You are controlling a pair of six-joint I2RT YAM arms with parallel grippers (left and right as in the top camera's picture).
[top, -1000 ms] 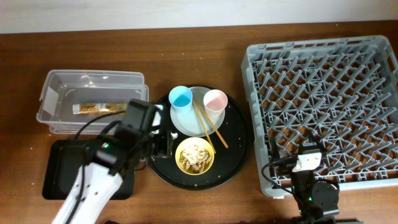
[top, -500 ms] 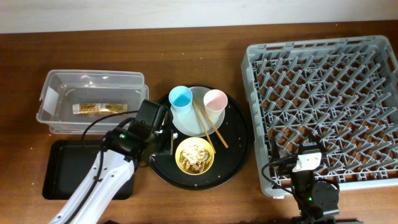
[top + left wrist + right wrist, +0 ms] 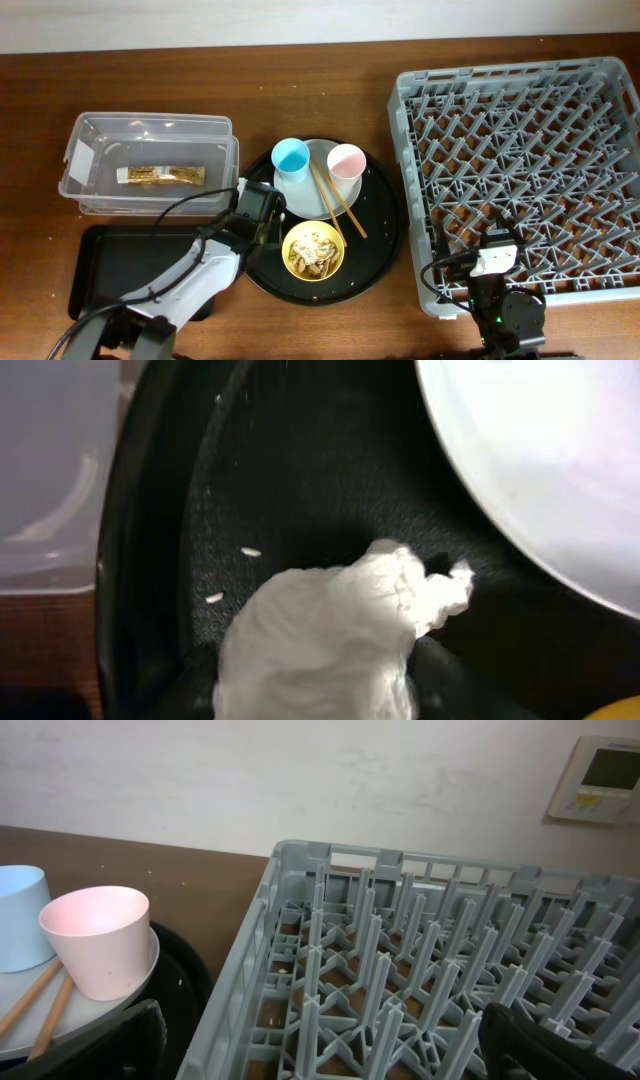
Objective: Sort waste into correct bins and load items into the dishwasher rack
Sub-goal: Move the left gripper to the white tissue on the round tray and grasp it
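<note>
napkin (image 3: 330, 630): crumpled white, on round tray (image 3: 150, 560) | left hand (image 3: 261, 224): grip unclear | right hand (image 3: 320, 1050): apart

Crumpled white paper napkin (image 3: 330, 640), soft and matt. Under it, a round black tray (image 3: 300, 490), finely grained and dull. At two o'clock, a smooth, glossy white plate (image 3: 540, 460). Clear shiny plastic tub (image 3: 150, 150) at nine o'clock, matt grey plastic rack (image 3: 520, 160) at three. Bare wooden chopsticks (image 3: 335, 200). Brown wood-grain table (image 3: 300, 80).

A large round black tray (image 3: 386, 215) sits on a brown wooden table (image 3: 300, 90). Behind it rises a white wall (image 3: 300, 20), bearing a small panel (image 3: 605, 780) (dark grey screen).
</note>
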